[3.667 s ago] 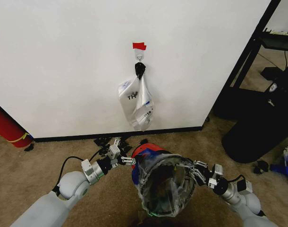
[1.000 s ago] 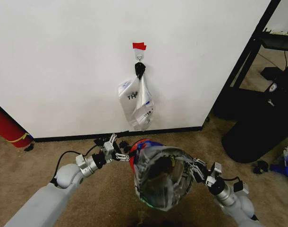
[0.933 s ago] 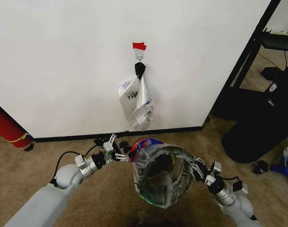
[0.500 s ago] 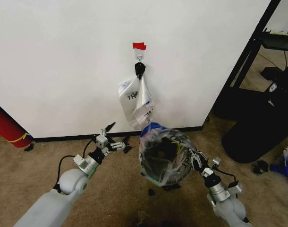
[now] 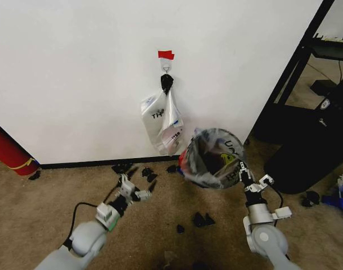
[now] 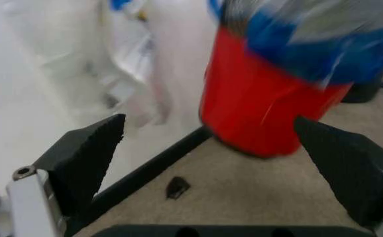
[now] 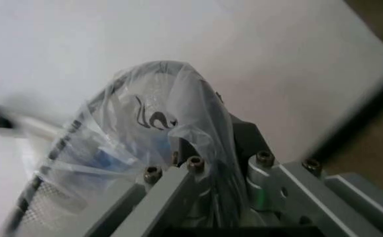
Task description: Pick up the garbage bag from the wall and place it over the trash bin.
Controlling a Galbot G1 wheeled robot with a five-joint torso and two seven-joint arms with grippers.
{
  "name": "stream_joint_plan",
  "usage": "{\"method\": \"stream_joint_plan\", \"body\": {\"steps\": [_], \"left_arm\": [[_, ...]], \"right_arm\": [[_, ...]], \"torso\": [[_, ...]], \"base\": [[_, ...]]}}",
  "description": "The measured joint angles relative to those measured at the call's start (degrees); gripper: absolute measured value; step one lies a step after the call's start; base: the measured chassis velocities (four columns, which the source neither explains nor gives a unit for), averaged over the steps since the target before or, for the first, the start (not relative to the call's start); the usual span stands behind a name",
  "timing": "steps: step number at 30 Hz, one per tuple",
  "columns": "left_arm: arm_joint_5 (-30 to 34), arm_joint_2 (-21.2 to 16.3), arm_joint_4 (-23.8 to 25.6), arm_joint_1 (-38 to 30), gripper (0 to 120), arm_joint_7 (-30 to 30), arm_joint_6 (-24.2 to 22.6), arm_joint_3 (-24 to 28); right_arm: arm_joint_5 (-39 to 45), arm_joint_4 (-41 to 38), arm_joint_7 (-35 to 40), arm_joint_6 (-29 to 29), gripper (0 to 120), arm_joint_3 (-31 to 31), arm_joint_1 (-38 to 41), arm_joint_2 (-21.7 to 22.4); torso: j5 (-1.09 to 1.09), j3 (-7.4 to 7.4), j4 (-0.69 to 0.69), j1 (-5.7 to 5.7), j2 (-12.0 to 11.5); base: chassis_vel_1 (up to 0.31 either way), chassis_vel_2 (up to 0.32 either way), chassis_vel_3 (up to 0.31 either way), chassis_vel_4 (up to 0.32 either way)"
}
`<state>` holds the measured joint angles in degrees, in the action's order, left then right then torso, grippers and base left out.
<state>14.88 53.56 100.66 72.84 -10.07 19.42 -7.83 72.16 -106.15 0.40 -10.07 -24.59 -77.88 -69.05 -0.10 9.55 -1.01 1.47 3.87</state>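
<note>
The garbage bag (image 5: 208, 147), translucent with blue patches, is stretched over the trash bin (image 5: 216, 169), a black mesh basket with a red base (image 6: 264, 113). The bin hangs off the carpet, tilted with its mouth toward me, close to the wall (image 5: 76, 73). My right gripper (image 5: 240, 170) is shut on the bin's rim through the plastic; the right wrist view shows its fingers (image 7: 168, 185) clamped over the bag (image 7: 132, 128). My left gripper (image 5: 135, 190) is open low over the carpet, left of the bin and apart from it. Its black fingers (image 6: 79, 158) stand wide.
A white bag (image 5: 163, 121) hangs from the hook under red tape (image 5: 166, 54). A large glossy black bin (image 5: 306, 152) and a black shelf frame (image 5: 295, 62) stand at the right. A red cylinder (image 5: 8, 149) leans at the left. Black scraps (image 5: 202, 219) dot the carpet.
The right gripper has carried the bagged bin to the right toward the wall. The left gripper has come off the bin and dropped back, open.
</note>
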Motion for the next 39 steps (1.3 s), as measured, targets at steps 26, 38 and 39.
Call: {"method": "stream_joint_plan", "body": {"steps": [26, 38, 39], "left_arm": [[-8.4, 2.7, 5.0, 5.3, 100, 12.8, -3.9, -4.0], [-22.5, 7.4, 8.9, 9.0, 100, 25.1, -7.8, -11.1], [-22.9, 7.9, 9.1, 9.5, 100, 24.8, -7.5, -11.0]], "right_arm": [[-8.3, -2.1, 9.9, 8.4, 1, 4.7, 1.1, -1.8], [-13.3, 0.3, 12.9, 9.5, 1, 10.1, 1.9, -4.9], [-14.0, 1.3, 12.2, 9.2, 1, 10.5, 2.3, -5.4]], "torso": [[-0.01, 0.00, 0.02, 0.00, 0.0], [-0.02, 0.00, 0.00, 0.00, 0.0], [-0.01, 0.00, 0.02, 0.00, 0.0]], "base": [[0.000, 0.000, 0.000, 0.000], [0.000, 0.000, 0.000, 0.000], [0.000, 0.000, 0.000, 0.000]]}}
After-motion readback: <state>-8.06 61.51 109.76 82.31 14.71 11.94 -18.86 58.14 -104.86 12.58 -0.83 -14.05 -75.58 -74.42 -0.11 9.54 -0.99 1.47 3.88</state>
